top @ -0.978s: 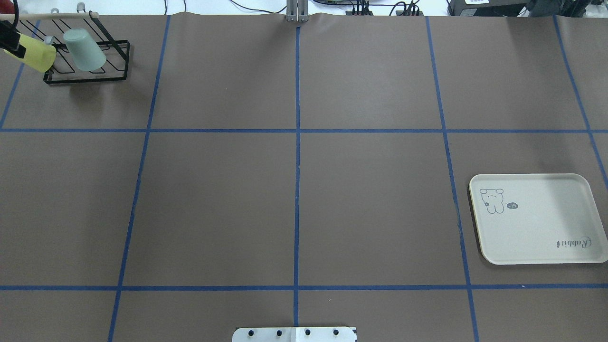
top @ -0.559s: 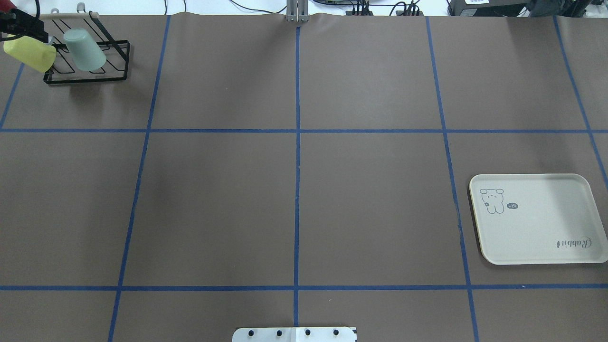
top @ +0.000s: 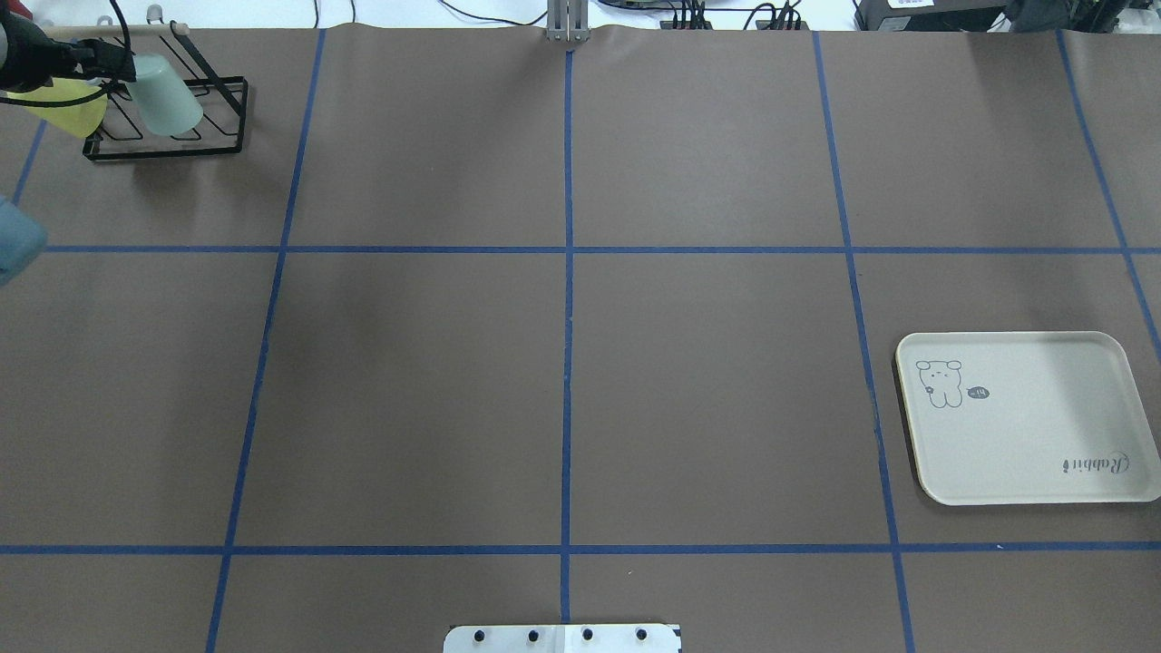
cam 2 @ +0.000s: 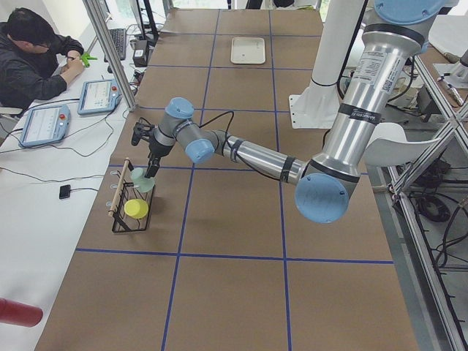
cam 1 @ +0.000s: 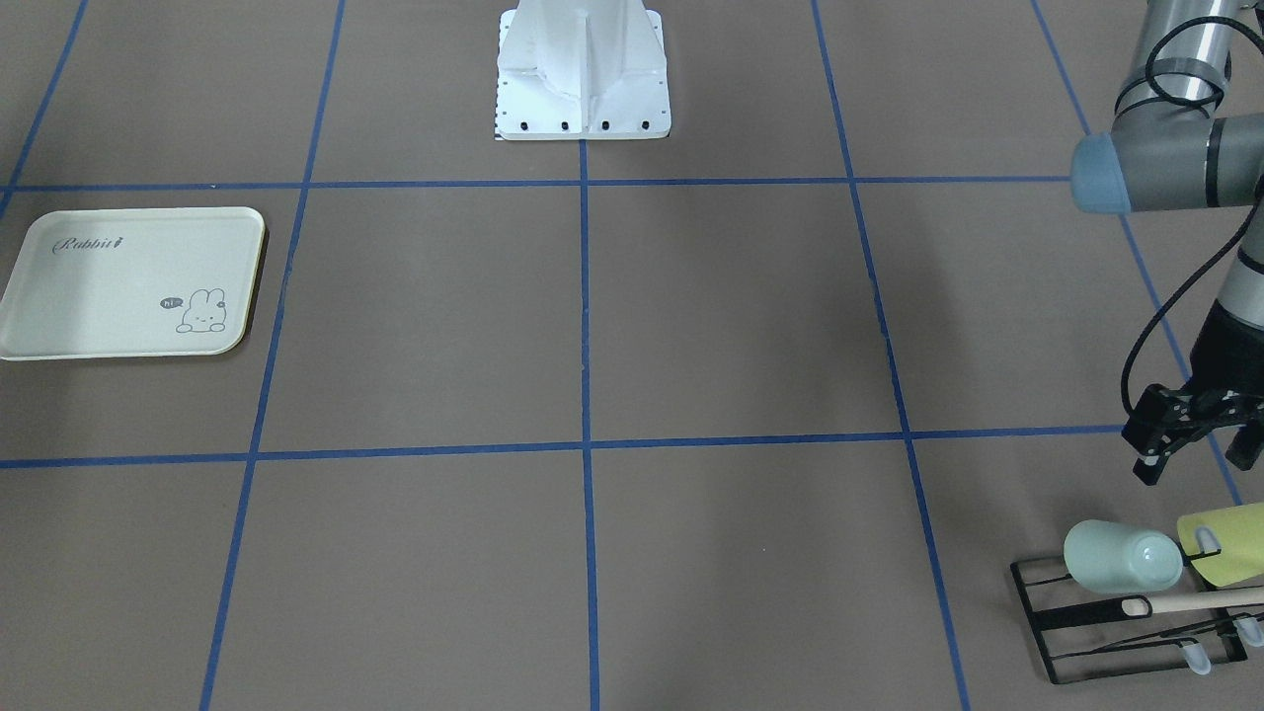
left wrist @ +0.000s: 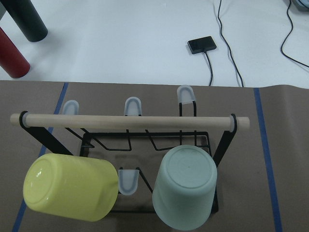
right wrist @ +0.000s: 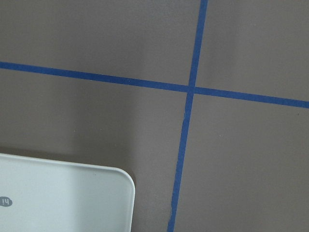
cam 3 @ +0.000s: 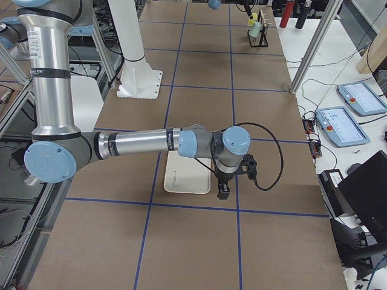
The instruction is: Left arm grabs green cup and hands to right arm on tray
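Step in hand, I'd say: reach for green cup [left wrist: 184,193]. My left pincer [cam 1: 1193,460] hangs near it, jaws wide apart, nothing held. To do it well: close in w/ fingers straddling cup wall, stay off yellow-green cup [left wrist: 70,187] at its 9 o'clock & dowel [left wrist: 130,121] at 12, squeeze lightly, pull off along peg so wire rack [cam 1: 1086,614] doesn't drag. Cup: pale mint, smooth, tapered, no handle, tipped on rack at counter's [top: 707,381] 10 o'clock; tray [top: 1025,453] at 4. Right pincer [cam 3: 223,191] near tray; it's wide open.

cup [left wrist: 184,193] apparently hung on rack [left wrist: 130,122], right of other cup [left wrist: 70,188] | tray [top: 1025,435] far right
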You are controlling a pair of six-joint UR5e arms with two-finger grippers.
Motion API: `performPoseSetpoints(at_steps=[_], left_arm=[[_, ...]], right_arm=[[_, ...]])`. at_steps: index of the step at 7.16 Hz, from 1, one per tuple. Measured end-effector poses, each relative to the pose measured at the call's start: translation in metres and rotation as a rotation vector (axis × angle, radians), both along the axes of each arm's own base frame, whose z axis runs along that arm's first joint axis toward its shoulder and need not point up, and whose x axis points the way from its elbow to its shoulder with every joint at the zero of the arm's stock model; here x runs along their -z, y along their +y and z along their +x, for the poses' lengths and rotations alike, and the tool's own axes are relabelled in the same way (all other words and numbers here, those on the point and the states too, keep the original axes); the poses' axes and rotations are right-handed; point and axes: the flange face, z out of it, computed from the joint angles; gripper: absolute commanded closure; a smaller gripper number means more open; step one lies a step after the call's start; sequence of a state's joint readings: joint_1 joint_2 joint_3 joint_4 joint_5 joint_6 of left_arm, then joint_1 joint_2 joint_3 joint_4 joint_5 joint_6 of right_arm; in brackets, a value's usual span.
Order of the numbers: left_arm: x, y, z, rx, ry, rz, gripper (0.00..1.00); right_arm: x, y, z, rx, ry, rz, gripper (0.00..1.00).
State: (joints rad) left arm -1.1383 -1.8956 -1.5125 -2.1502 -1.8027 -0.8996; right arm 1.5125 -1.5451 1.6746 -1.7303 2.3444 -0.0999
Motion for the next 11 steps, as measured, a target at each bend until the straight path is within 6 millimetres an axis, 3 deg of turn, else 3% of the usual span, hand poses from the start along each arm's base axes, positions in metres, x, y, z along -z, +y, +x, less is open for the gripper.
performPoseSetpoints(at_steps=[6,11], left_arm=[[-0.014,-0.01,0.072,0.112,-0.074,0.072,0.0],[-0.047,-0.018,0.081,0.113,-0.079,0.08,0.01]], right_arm=[[0.0,0.0,0.0,0.0,0.0,-0.001,0.01],[0.0,0.0,0.0,0.0,0.0,0.0,0.01]])
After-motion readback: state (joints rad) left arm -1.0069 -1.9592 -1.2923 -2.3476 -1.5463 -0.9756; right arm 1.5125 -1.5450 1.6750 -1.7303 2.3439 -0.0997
